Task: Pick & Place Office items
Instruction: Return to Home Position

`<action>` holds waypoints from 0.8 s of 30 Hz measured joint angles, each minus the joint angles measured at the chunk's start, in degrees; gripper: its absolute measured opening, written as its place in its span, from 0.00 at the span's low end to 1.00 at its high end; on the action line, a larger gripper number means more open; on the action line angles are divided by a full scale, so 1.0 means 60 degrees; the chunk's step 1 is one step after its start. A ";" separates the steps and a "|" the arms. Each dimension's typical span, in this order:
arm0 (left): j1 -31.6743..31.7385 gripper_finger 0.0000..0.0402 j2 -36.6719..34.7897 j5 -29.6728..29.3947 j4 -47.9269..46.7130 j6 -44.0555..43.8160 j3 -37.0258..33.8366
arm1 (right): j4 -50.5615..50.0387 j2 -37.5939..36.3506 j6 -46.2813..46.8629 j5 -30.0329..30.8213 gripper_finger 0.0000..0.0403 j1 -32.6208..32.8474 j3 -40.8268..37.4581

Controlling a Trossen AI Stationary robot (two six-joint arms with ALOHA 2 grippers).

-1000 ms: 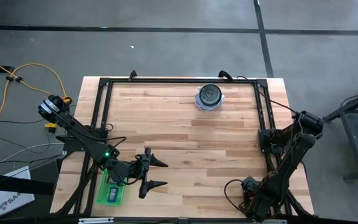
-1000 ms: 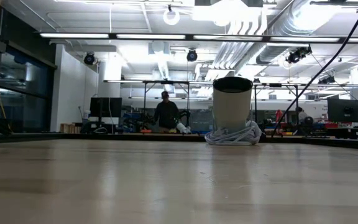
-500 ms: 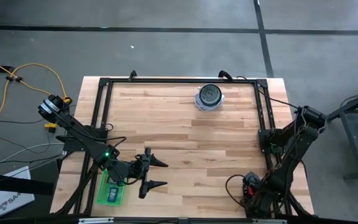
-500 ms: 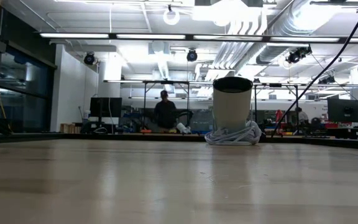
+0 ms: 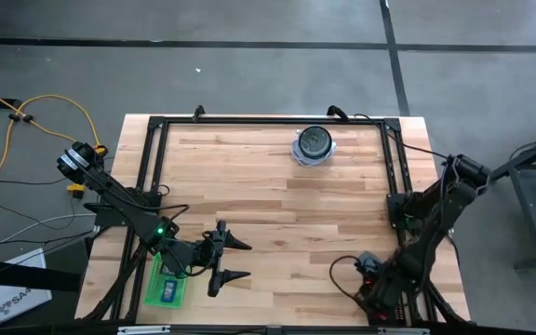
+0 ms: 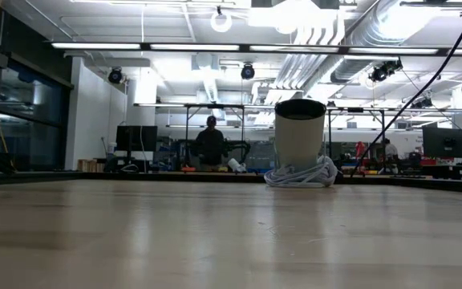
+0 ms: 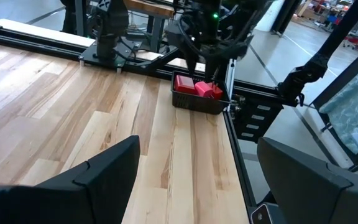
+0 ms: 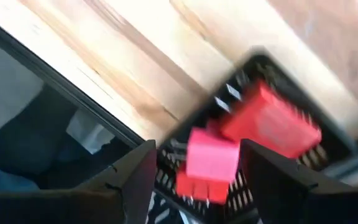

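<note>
At the far left, near corner of the desk (image 5: 277, 214): green tray (image 5: 153, 290) under the left arm, blue piece (image 5: 170, 291) lying inside. Just right of it, left pincer (image 5: 247, 260) high over bare wood, spread wide, holding nothing and touching nothing; seen from its own wrist, two dark fingers (image 7: 98, 174) far apart with open boards between. Farther along, at the far edge past the middle, round tub (image 5: 314, 145) with a dark top, upright, well apart from both arms; from desk height, the same tub on a pale coiled base, with a person (image 6: 211, 144) standing in the room behind. At the right, near corner: right arm folded over the black bin (image 7: 194, 104), right pincer (image 8: 197, 148) hanging just above it, parted by a moderate gap, gripping nothing. Inside the bin: pink block (image 8: 211, 155) between two red blocks (image 8: 272, 121), touching or nearly so, all lying loose on the mesh floor. Bin just beside the black frame rail (image 7: 230, 93) at the desk's right edge.
</note>
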 joint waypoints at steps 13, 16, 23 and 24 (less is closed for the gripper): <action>-0.0004 0.79 0.0002 0.0000 0.0002 0.0000 0.0000 | -0.0138 -0.0384 -0.6082 0.1967 0.54 -0.2530 0.0000; 0.0000 0.79 0.0000 0.0000 0.0000 0.0000 0.0000 | -0.0138 -0.0384 -0.7460 0.2376 0.54 -0.3096 0.0000; -0.0004 0.79 0.0003 -0.0004 0.0000 0.0002 0.0000 | -0.0033 -0.0646 -0.9576 0.3950 0.54 -0.4148 0.0000; -0.0003 0.79 0.0000 -0.0004 0.0000 0.0000 0.0000 | 0.0099 -0.0771 -0.9873 0.4226 0.54 -0.4286 0.0000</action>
